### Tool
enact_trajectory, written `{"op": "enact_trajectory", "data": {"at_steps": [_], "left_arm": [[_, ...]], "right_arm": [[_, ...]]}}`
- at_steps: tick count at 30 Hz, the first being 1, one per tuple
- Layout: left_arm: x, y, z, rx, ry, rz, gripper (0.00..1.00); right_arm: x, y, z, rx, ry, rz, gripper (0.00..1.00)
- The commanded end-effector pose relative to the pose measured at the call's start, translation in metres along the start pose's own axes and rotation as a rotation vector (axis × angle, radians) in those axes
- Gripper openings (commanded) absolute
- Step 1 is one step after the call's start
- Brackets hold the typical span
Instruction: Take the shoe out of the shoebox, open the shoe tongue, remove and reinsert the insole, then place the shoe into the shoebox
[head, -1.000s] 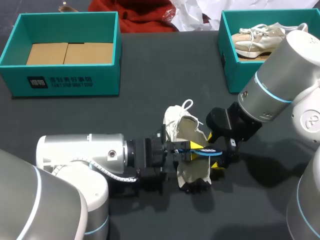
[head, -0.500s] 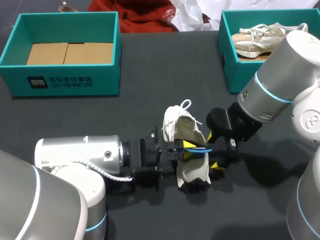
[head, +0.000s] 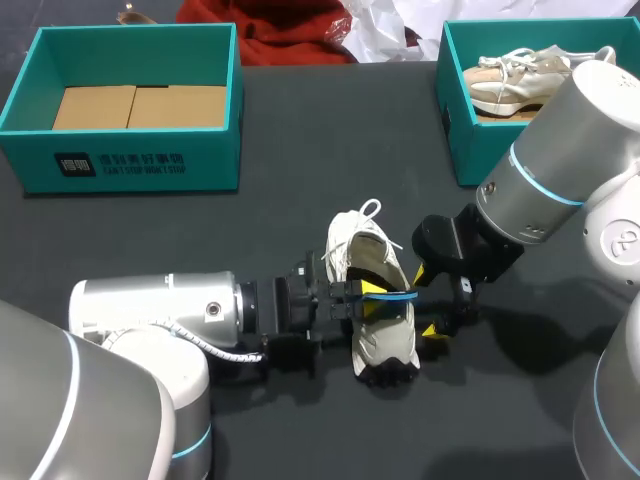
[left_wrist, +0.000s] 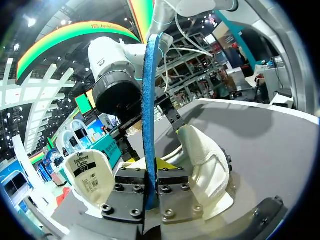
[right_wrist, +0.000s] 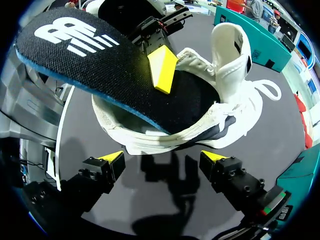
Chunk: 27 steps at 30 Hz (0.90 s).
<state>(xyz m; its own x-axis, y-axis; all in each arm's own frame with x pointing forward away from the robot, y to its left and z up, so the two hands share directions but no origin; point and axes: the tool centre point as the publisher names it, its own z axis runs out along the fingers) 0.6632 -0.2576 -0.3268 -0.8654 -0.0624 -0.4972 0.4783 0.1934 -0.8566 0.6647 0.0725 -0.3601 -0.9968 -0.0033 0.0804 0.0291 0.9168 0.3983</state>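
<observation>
Left tool (head: 366, 297) is pinched on the insole (head: 392, 297), gripping it edge-on; the left wrist view shows the blue-edged strip clamped between its pressed fingers. I judge this thin-edge grip is what lets the insole slide along the shoe's opening, so the insole step is in hand; whether it is going out or in I cannot tell.

The dark surface (head: 300, 130) carries a teal shoebox (head: 130, 160) at the far left, holding only brown card and so probably the one meant to receive the shoe, and a second teal shoebox (head: 455, 125) at the far right with another pale sneaker (head: 510, 80) in it. The white sneaker (head: 382, 340) stands near the middle, well apart from both boxes. Its tongue is folded back, and one end of the insole is in its mouth while the other slants up and out.

My left arm lies low and nearly level, reaching in from the left. My right arm bends down from the right. The right tool (head: 425, 300) is spread just beside the sneaker and grips nothing, likely placed to steady it.
</observation>
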Motion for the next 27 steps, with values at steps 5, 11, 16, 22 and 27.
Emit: {"op": "enact_trajectory", "data": {"at_steps": [5,11,16,22,27], "left_arm": [[-0.002,-0.006,0.000,0.025,0.010,0.002,0.22],[-0.002,-0.022,0.001,0.051,0.003,0.029,0.35],[0.000,-0.035,0.004,0.065,0.004,0.062,0.36],[0.003,-0.035,0.011,0.060,0.019,0.098,0.00],[0.005,-0.022,0.012,0.044,0.018,0.131,0.00]], "right_arm": [[0.001,0.000,0.001,0.001,-0.003,0.000,1.00],[0.001,0.000,0.001,0.001,-0.003,0.000,1.00],[0.001,0.000,0.001,0.001,-0.003,0.000,1.00],[0.001,0.000,0.001,0.001,-0.003,0.000,1.00],[0.001,0.000,0.001,0.001,-0.003,0.000,1.00]]}}
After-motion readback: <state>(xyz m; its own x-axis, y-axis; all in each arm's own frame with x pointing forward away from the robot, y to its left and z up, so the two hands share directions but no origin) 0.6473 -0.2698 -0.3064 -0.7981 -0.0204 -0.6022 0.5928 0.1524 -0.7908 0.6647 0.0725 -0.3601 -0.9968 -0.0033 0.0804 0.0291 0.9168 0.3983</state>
